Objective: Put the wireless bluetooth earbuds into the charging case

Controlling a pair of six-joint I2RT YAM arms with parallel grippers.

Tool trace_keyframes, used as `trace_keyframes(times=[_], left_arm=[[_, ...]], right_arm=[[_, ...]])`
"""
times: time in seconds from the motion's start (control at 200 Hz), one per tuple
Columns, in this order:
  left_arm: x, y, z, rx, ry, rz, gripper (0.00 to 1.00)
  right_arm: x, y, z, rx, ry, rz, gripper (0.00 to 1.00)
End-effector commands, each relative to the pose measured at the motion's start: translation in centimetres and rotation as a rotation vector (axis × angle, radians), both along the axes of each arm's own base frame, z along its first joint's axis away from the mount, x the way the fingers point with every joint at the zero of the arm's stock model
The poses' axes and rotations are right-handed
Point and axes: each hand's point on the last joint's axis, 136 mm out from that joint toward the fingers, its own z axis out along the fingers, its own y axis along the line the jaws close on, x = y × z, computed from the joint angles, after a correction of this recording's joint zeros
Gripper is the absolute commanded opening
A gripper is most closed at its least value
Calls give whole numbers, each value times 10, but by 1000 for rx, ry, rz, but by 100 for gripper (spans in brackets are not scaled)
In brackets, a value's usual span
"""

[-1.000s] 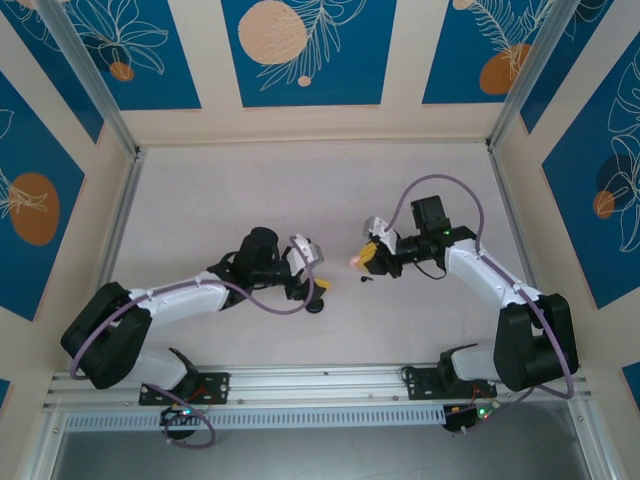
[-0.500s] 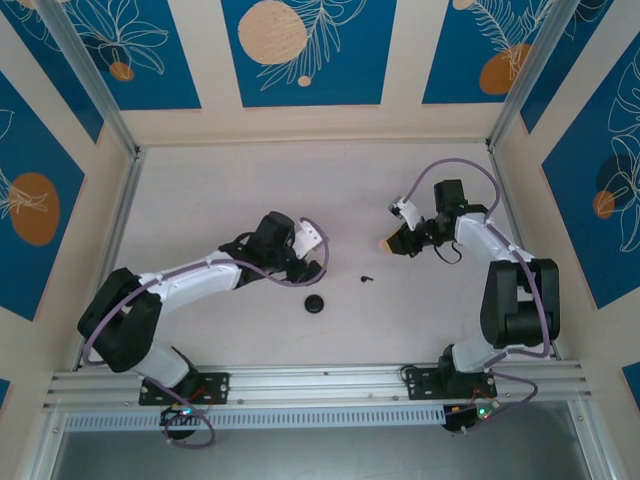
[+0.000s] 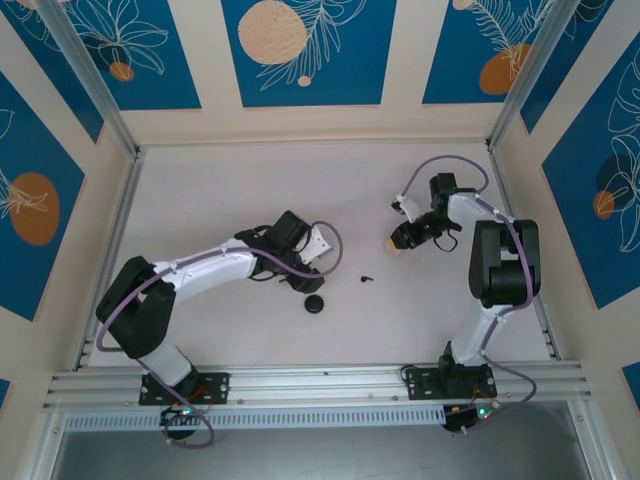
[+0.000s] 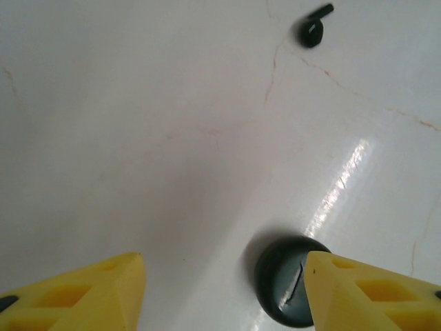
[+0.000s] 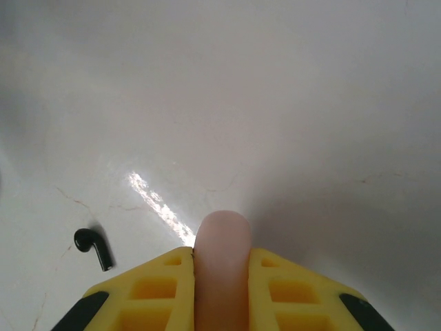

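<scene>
The left gripper [image 4: 224,265] hangs over the table [image 4: 138,138] with its fingers apart and empty, and the round black charging case [image 4: 286,289] sits just beside one finger. The black earbud [image 4: 313,29] lies well ahead of it and off to the right, stem slanting away. The right gripper [image 5: 220,255] is clamped on what looks like a pale pink case [image 5: 222,231]. Both arms seem about equally near, so the free left one looks better placed.
</scene>
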Motion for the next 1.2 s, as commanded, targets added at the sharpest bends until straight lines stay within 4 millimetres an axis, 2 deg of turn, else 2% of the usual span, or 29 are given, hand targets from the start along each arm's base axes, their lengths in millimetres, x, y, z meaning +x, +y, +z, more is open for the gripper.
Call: trace_keyframes(times=[0.0, 0.39, 0.675, 0.91, 1.195], left_arm=[[-15, 5, -7, 92, 72, 7, 61], [-32, -4, -26, 181, 167, 59, 61], [-37, -13, -27, 237, 200, 177, 61], [-50, -17, -24, 294, 217, 238, 61], [-58, -9, -22, 356, 247, 370, 61]], right_arm=[[1, -2, 0, -17, 61, -22, 12], [3, -7, -11, -20, 103, -33, 17], [7, -15, -11, -25, 86, -71, 27], [12, -22, -8, -33, 55, -97, 34], [14, -28, 1, -23, 2, -120, 39]])
